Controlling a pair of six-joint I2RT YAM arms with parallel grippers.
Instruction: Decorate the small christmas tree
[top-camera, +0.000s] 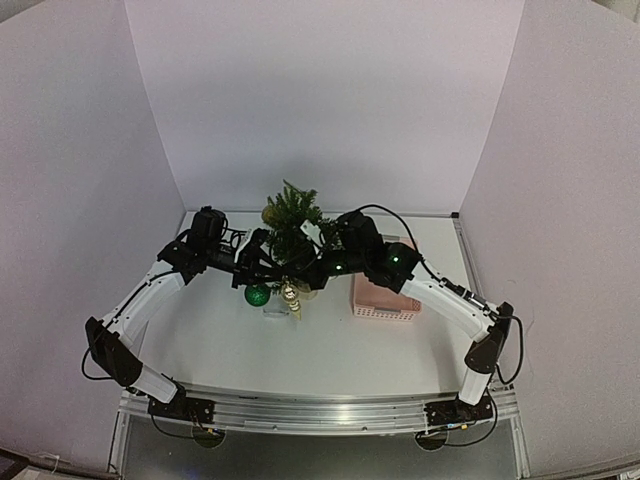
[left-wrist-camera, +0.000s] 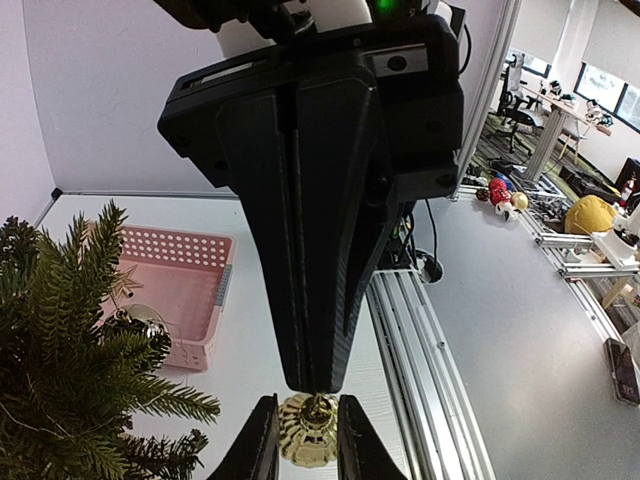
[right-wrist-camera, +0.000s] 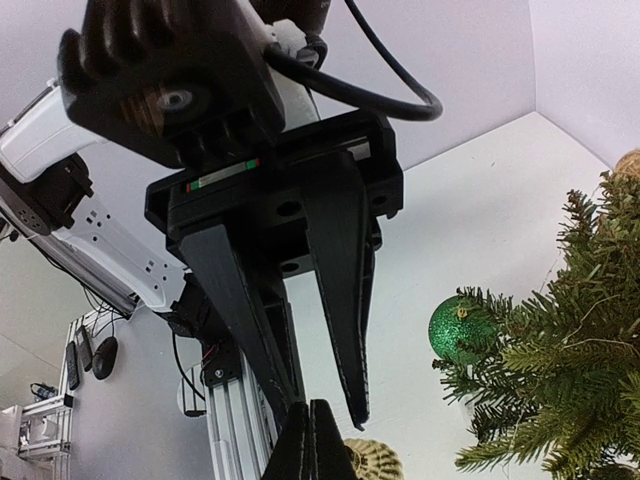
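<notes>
On the housing of the left fingers (left-wrist-camera: 306, 415), seen from the right wrist, a small red-and-green label strip (right-wrist-camera: 225, 172), too small to read. Near the right side of the small christmas tree (top-camera: 291, 212), a pink plastic basket (left-wrist-camera: 185, 285) with perforated walls and a solid rim; contents not clear from any view. Standing around the middle of the white counter (top-camera: 330, 350), toward the back wall, the tree itself: bushy dark green needles, bristly and stiff-looking. Against its low branch tips on the near-left side, a green glitter ball (right-wrist-camera: 462, 328), round and grainy. Just beside that, a gold ornament (left-wrist-camera: 308, 432), ribbed and shiny, topped with a small cap. Closed partway on that gold ornament, the left fingers, one black tapered finger at each side of it. Pressed fully together — tips meeting right at the ornament's cap — the right fingers (left-wrist-camera: 312, 378), long, wedge-shaped and matte black; a hanging loop pinched there or not, impossible to tell.
</notes>
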